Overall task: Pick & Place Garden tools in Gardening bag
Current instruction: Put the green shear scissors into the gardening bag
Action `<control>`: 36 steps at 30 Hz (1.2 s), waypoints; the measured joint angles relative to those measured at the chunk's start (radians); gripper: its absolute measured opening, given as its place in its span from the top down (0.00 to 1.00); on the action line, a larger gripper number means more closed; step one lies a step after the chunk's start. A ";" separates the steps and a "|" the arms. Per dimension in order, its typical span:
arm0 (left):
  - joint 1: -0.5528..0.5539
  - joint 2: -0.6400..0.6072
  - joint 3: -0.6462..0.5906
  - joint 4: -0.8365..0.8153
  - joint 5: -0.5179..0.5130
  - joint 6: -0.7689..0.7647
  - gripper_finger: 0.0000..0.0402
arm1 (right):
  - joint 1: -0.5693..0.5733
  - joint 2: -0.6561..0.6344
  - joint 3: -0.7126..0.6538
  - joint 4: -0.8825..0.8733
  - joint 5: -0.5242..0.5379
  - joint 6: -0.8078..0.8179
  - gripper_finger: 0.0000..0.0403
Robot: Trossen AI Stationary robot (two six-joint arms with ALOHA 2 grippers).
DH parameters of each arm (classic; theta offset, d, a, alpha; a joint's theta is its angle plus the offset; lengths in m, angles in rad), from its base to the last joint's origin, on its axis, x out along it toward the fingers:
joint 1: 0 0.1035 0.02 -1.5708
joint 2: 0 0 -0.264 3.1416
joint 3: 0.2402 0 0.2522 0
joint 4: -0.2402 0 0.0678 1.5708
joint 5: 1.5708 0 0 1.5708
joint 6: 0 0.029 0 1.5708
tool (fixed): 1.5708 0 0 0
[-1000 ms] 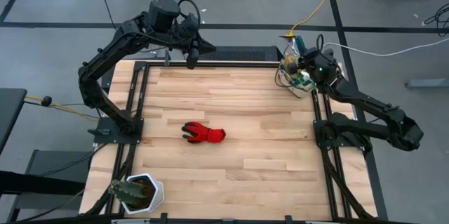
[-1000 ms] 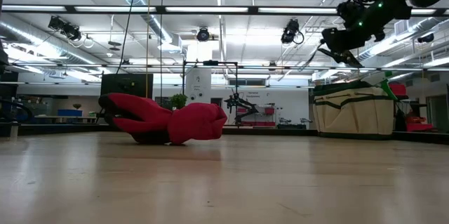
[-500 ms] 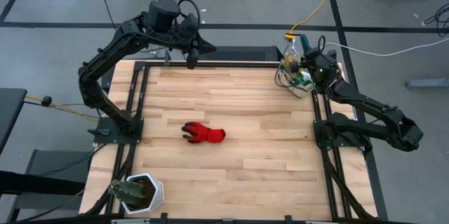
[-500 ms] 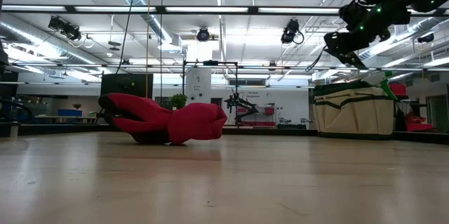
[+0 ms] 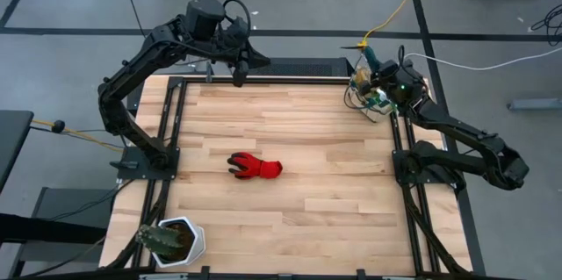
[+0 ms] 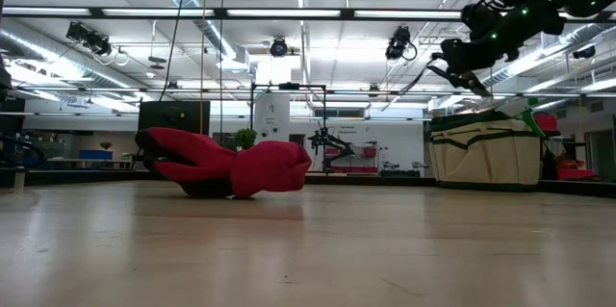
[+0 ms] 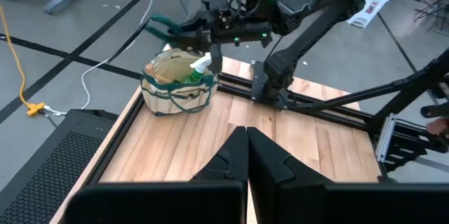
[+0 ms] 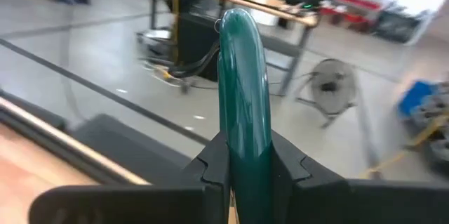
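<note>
The beige gardening bag [image 5: 372, 97] stands at the table's far right corner; it also shows in the low view [image 6: 484, 151] and the left wrist view [image 7: 175, 87], with a green-and-white spray bottle [image 7: 200, 66] sticking out of it. My right gripper [image 8: 243, 150] is above the bag, shut on a dark green tool [image 5: 367, 52]. The red glove [image 5: 256, 167] lies flat near the table's middle, also in the low view [image 6: 226, 163]. My left gripper [image 7: 247, 140] is shut and empty, in the air at the table's far left edge [image 5: 239, 74]. My right gripper pinches the dark green tool's long rounded part [image 8: 243, 129] between its two fingers. The tool runs along the fingers and sticks out well past their tips [image 7: 161, 26]. It is lifted clear, above the bag's open top.
A white pot with a dark plant [image 5: 171, 240] stands at the table's near left corner. Black rails [image 5: 404, 166] run along the table's left and right sides. Bare wood [image 5: 334, 210] lies between the glove and the bag.
My right gripper has turned above the bag, still shut on the green tool. The tool has swung with it, from slanting down to nearer level. The glove and my left gripper have kept still.
</note>
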 joint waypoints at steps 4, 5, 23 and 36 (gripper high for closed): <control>0.000 0.000 0.000 0.000 0.009 0.001 1.00 | -0.015 0.000 0.000 -0.001 -0.073 0.074 0.87; 0.000 0.000 0.000 0.000 0.013 0.001 1.00 | -0.018 0.000 0.000 -0.005 -0.075 0.087 0.87; 0.000 0.000 0.000 0.000 0.014 0.002 1.00 | -0.023 0.123 -0.001 -0.018 -0.130 0.050 0.87; 0.000 0.000 0.000 0.000 0.014 0.002 0.99 | -0.023 0.147 0.000 -0.049 -0.127 0.060 0.76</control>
